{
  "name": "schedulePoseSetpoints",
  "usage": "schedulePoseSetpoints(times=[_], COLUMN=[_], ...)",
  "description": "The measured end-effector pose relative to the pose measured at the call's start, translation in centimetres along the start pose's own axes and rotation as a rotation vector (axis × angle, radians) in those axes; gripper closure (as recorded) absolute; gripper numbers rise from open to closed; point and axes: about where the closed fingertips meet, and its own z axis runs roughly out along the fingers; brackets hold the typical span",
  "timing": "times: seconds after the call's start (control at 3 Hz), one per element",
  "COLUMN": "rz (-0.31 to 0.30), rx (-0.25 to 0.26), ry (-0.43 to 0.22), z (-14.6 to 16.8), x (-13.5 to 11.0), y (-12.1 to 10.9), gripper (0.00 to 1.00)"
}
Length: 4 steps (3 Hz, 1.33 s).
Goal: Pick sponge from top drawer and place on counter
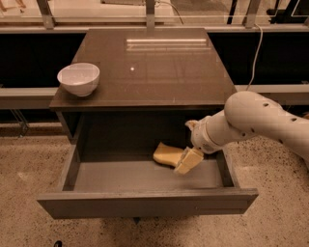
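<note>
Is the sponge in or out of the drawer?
In: the sponge lies on the floor of the open top drawer, gripper beside it.

- Your speckled beige floor point(270, 222) fills the view from 4 round to 8 o'clock.
- A pale grey ledge point(24, 98) runs out at 9 and at 3 o'clock, with a dark recess point(29, 58) above it.
- Metal posts point(46, 10) stand at 11, 12 and 1 o'clock.
- A thin cable point(257, 53) hangs at 2 o'clock.
- The gripper point(189, 161) sits just off centre, toward 5 o'clock.
</note>
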Motion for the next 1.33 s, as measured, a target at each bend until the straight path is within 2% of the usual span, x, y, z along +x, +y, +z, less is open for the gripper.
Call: schedulePoseSetpoints(times=[0.33,0.67,1.33], rz=[0.032,0.063,0.086], rx=[-0.004,-0.014,-0.039], ry=[-0.029,-0.051,-0.06], z=[1.7,4.1,8.9], x=[0.4,1.6,3.5], y=[-1.3,-1.9,-1.7], gripper=[0.16,0.21,0.21])
